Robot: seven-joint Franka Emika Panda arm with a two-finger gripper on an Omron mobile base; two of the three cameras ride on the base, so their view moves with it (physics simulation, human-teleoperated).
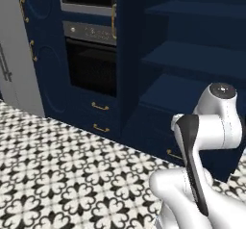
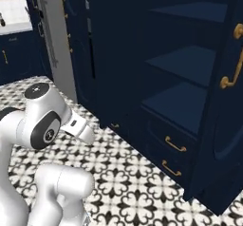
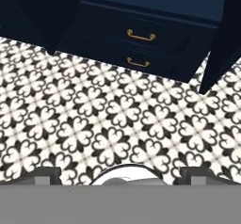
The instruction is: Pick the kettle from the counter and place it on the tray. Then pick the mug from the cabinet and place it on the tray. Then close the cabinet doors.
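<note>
Gleaming brass pulls (image 3: pixel 140 36) dot matte navy cabinet (image 2: pixel 185 97).

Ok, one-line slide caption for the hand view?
Open fingers above black-and-white patterned floor tiles, facing two navy blue drawers with brass pulls below the open cabinet.

The arm (image 1: pixel 206 141) was folded back on itself, its white links stacked close above the base and a dark-capped joint (image 2: pixel 40 91) raised at the top of the fold. The gripper (image 3: pixel 120 175) was pointed downward, with its jaws spread wide. One dark fingertip (image 3: pixel 47 175) was seen at either side of the hand view, and nothing was held between them.
</note>
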